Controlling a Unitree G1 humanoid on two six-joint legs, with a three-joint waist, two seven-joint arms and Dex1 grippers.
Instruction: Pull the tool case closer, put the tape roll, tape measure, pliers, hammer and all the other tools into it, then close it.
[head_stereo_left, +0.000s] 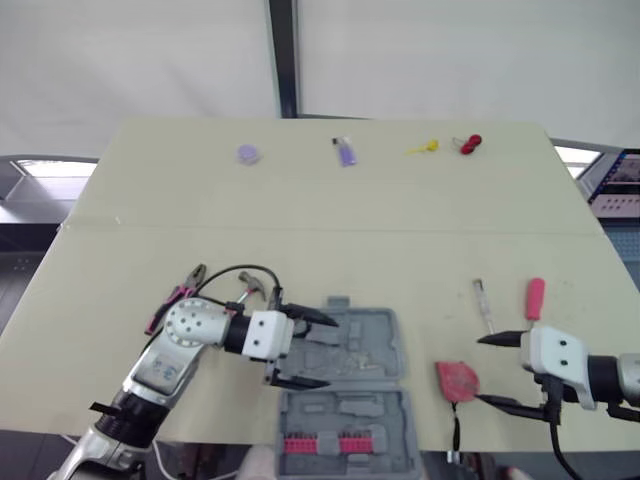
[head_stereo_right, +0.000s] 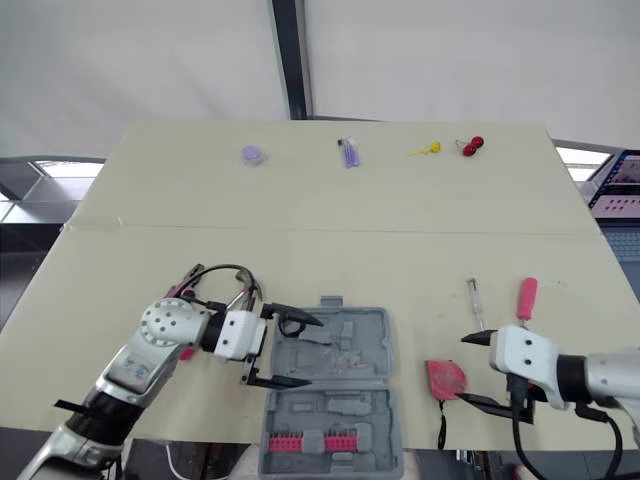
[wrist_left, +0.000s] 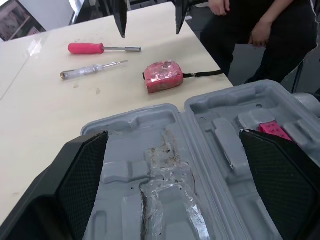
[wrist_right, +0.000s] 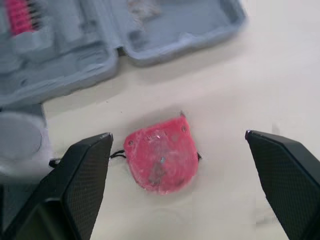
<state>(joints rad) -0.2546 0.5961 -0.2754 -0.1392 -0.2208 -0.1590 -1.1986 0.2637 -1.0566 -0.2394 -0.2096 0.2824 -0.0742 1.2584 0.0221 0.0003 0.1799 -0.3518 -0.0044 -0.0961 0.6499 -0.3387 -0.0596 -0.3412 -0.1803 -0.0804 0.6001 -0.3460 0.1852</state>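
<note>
— How far along is it?

— Early, I'd say. The grey tool case (head_stereo_left: 345, 385) lies open at the near edge of the table (head_stereo_left: 330, 215), so the pull looks done. Apart from a pink bit strip (head_stereo_left: 320, 443) in its near half, its moulded recesses are bare.

— And the tools?

— All out on the table. The pliers (head_stereo_left: 172, 298) and hammer (head_stereo_left: 256, 286) lie just left of the case. The red tape measure (wrist_right: 161, 156) is just right of it, with a pink-handled screwdriver (head_stereo_left: 535, 298) and a clear-handled one (head_stereo_left: 484, 303) beyond. At the far edge sit a lilac disc (head_stereo_left: 247, 153), perhaps the tape roll, a purple item (head_stereo_left: 344, 151), a yellow one (head_stereo_left: 422, 148) and a red one (head_stereo_left: 470, 144).

— The grippers?

— The left gripper (head_stereo_left: 330, 352) hangs spread wide over the case's left part, empty. The right gripper (head_stereo_left: 481, 370) is spread too, with the tape measure lying between its fingers, unpinched.

— So what's left?

— Every tool needs packing, then the closing.
</note>
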